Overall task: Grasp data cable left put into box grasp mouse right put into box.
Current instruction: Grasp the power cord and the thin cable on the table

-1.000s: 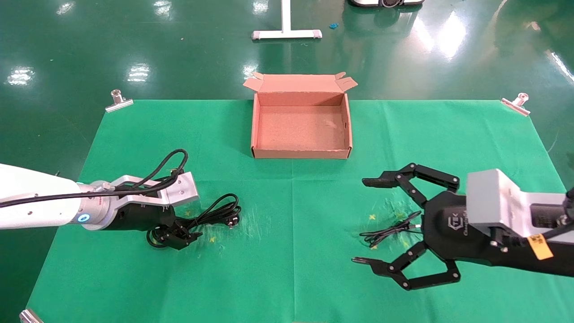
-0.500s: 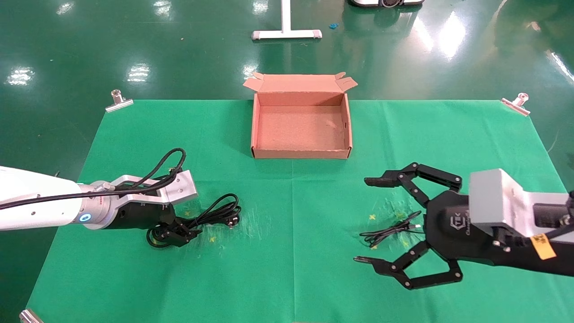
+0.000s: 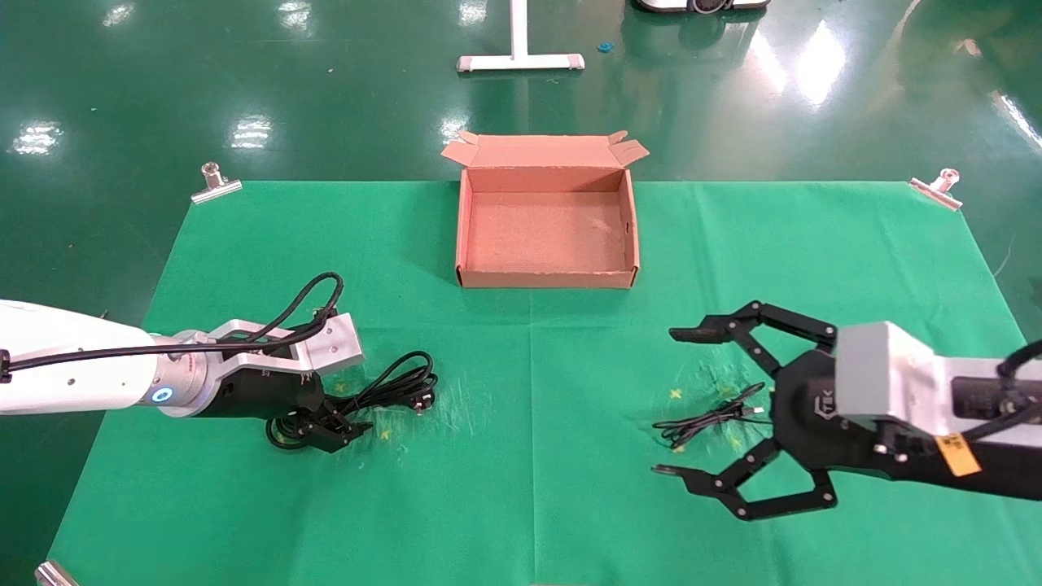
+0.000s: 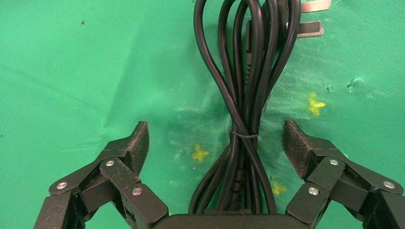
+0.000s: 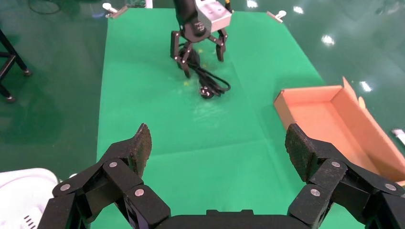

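The power cable lies in tied black loops on the green cloth at the left, its plug towards the middle. My left gripper is open and low over it. In the left wrist view the fingertips stand on either side of the cable, apart from it. My right gripper is open and empty above the cloth at the right, shown also in its own view. A thin black cord lies beside it. The mouse is hidden. The brown box stands empty at the back centre.
Metal clips hold the cloth's far corners, and another the near left corner. A white stand base is on the floor beyond. The right wrist view shows the box wall and the left gripper far off.
The right gripper has drifted slightly right and lower, still open. The left gripper has barely shifted over the cable. The cable and box have not moved.
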Tool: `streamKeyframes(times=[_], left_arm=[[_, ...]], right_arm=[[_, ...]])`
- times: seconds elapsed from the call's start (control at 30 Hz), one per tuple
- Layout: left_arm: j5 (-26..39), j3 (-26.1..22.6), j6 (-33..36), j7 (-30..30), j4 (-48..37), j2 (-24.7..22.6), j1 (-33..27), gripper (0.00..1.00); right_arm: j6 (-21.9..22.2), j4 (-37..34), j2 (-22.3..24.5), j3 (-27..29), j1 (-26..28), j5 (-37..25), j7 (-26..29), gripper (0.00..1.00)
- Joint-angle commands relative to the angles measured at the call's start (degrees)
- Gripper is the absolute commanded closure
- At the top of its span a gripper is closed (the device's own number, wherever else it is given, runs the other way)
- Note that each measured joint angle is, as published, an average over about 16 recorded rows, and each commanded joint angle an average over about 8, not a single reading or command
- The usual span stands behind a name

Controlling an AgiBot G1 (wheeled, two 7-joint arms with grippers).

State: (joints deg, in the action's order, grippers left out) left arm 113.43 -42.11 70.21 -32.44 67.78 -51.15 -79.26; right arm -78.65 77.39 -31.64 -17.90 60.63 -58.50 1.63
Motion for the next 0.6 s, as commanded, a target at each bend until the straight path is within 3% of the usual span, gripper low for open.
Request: streamKeyframes(times=[0.03,0.6], left_arm=[[-0.1,0.0,0.0,0.1,-0.2,0.0,0.0,0.00],[-0.4,0.4,0.2,-0.9,0.4,0.4,-0.3,0.00]], right_arm=[[0.1,0.0,-0.1,-0.2,0.0,-0.5,-0.1,0.00],[-0.3,0.0,-0.3,-0.4,0.4,-0.3,0.4,0.00]])
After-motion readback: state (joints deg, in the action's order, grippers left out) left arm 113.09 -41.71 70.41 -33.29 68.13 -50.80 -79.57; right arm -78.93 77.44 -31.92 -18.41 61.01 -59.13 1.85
